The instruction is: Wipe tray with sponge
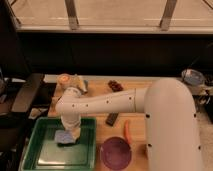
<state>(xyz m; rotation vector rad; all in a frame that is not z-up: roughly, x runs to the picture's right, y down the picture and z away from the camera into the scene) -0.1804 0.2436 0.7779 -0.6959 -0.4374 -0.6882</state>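
A green tray (44,156) sits on the wooden table at the front left. A blue sponge (64,137) lies on the tray floor near its back middle. My gripper (73,133) reaches down from the white arm (110,104) into the tray and presses on the sponge's right side.
A purple bowl (116,153) stands right of the tray, an orange carrot (127,131) and a dark bar (112,119) beyond it. A cup (64,80) and yellow item sit at the back left, dark snacks (115,85) at the back middle, a bowl (192,76) far right.
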